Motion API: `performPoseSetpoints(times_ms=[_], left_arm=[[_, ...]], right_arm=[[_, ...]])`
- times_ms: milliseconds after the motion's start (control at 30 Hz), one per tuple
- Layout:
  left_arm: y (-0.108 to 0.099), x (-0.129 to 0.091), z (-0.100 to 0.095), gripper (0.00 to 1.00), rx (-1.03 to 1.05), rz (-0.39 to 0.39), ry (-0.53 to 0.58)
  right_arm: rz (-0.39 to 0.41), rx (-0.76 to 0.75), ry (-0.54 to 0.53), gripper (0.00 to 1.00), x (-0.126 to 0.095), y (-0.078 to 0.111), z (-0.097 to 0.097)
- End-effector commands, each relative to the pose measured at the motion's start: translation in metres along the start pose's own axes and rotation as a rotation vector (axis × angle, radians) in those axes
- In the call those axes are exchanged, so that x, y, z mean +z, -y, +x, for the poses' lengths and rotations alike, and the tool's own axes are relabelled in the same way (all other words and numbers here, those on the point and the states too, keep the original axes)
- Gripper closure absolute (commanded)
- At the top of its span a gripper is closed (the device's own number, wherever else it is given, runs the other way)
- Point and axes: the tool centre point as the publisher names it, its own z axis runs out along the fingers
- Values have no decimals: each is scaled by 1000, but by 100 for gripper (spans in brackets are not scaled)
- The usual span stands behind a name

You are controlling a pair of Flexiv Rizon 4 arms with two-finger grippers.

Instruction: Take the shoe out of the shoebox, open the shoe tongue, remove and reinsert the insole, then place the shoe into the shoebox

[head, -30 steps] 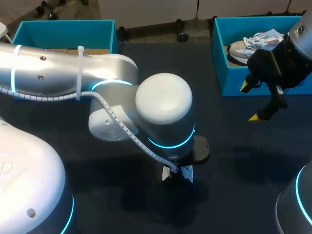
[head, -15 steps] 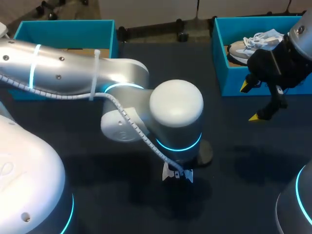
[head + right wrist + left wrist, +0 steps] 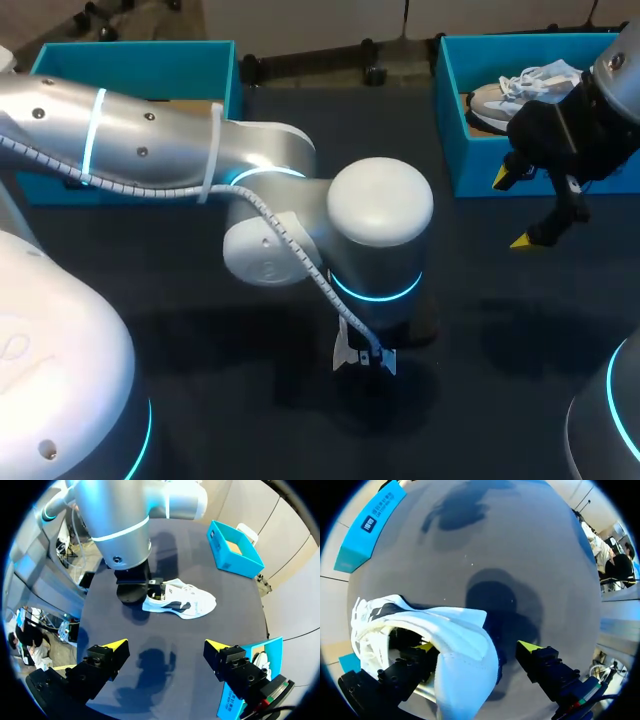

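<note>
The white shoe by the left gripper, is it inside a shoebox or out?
Out: the white shoe lies on the dark table, apart from the blue shoebox.

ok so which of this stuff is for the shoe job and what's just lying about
In the job: white shoe, left hand at it, blue shoebox at far left.
Lying about: second blue box, other shoe inside it.
</note>
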Motion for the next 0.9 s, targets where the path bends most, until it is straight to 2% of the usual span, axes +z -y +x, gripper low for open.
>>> performPoseSetpoints(times_ms=[33,133,167,200,233,400,467,567,800,900], left_arm=[[0,-2,-3,2,9,-14,-12],[1,0,-3,11,23,-33,-22],[1,1,-3,24,28,-37,-31],[1,2,-3,30,28,-40,-32],[0,2,-3,42,33,-44,-36],[-2,4,-3,68,43,-50,-53],[-3,4,-4,74,46,-52,-63],[-4,5,-4,100,49,-56,-83],[-9,4,0,100,62,-79,-155],[-9,-5,3,100,73,-96,-169]], right_arm=[[4,1,-4,0,1,-1,-2],[4,1,-4,0,1,-1,-2],[4,1,-4,0,1,-1,-2],[4,1,-4,0,1,-1,-2],[4,1,-4,0,1,-1,-2],[4,1,-4,0,1,-1,-2],[4,1,-4,0,1,-1,-2],[4,1,-4,0,1,-1,-2],[4,1,-4,0,1,-1,-2],[4,1,-4,0,1,-1,-2]])
